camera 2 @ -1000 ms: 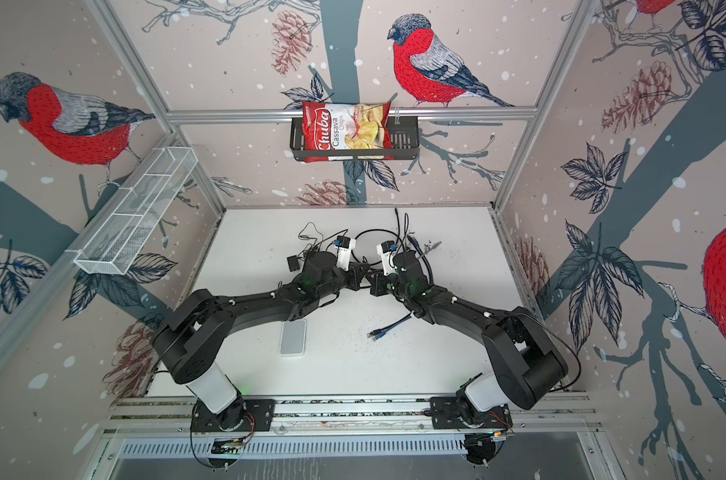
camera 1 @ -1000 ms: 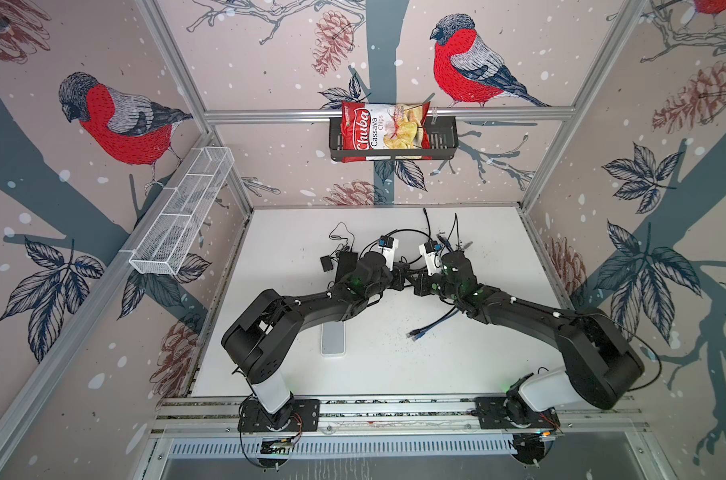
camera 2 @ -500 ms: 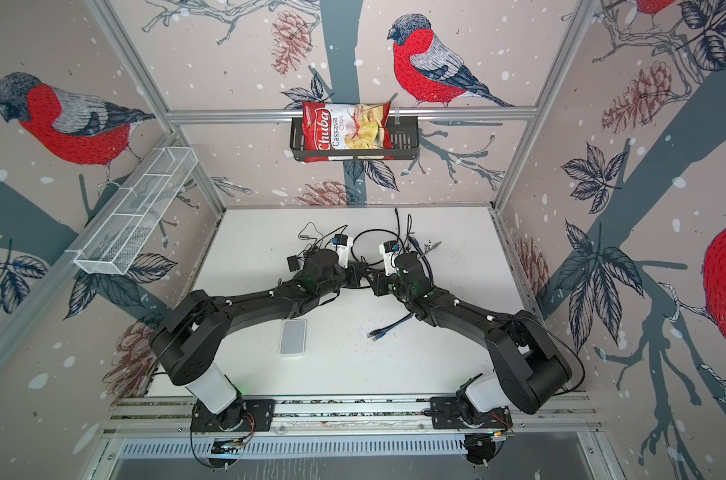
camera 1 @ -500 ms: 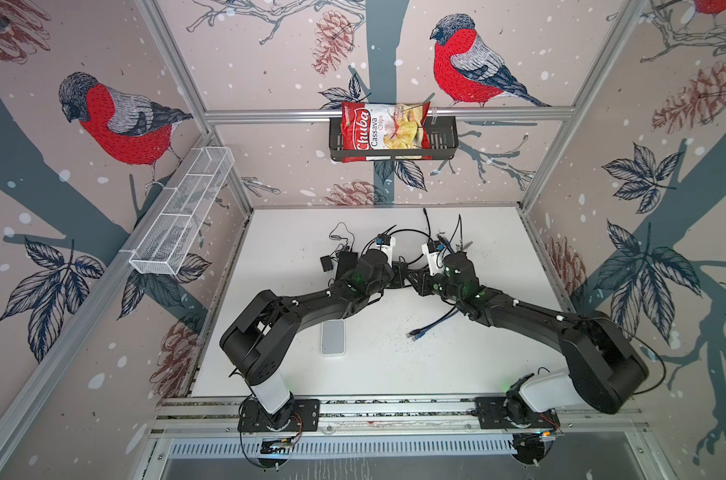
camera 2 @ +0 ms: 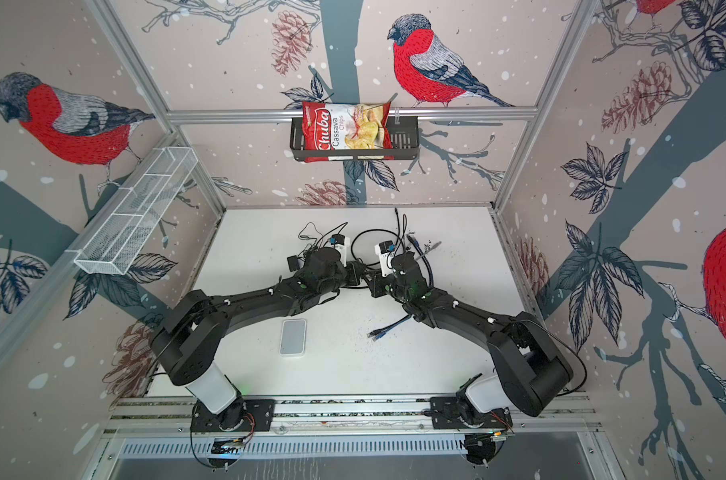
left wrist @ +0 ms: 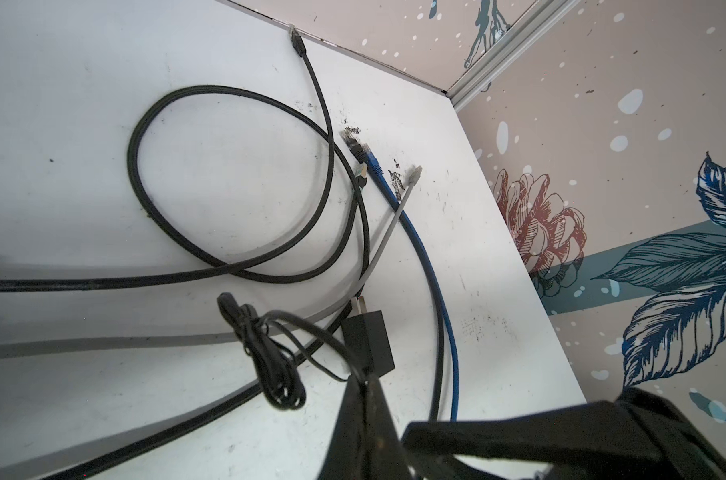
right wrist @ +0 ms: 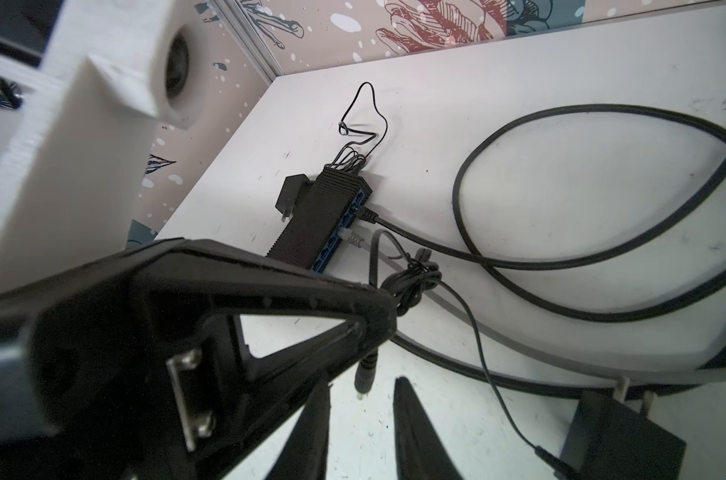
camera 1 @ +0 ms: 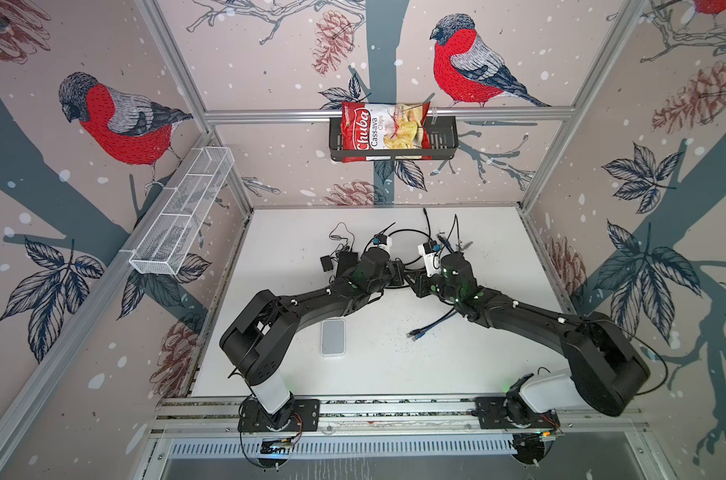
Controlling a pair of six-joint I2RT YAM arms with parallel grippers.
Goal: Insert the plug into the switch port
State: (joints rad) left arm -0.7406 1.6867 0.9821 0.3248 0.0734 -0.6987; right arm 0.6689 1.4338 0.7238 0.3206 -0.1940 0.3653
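Note:
The switch [right wrist: 324, 220] is a black ribbed box with blue ports; a black and a grey cable are plugged into it. It lies behind the left arm in both top views [camera 1: 346, 262] [camera 2: 309, 259]. My left gripper [left wrist: 367, 380] is shut on a thin black cord, and its small barrel plug [right wrist: 363, 378] hangs just below the fingertips. That cord runs to a black power adapter [left wrist: 367, 345]. My right gripper [right wrist: 361, 384] is open, with a finger on each side of the plug and not touching it. The two grippers meet at mid-table [camera 1: 398, 274] [camera 1: 413, 284].
A thick black cable loop [left wrist: 228, 183], a blue cable [left wrist: 428, 266] and a grey cable [left wrist: 386, 232] lie over the back of the table. A second adapter [right wrist: 292, 195] sits against the switch. A white flat device [camera 1: 333, 337] and loose blue cable ends [camera 1: 430, 326] lie nearer the front.
My right gripper was shut a second ago and has opened around the hanging plug. The left gripper has stayed shut on the cord; both arms shifted only slightly.

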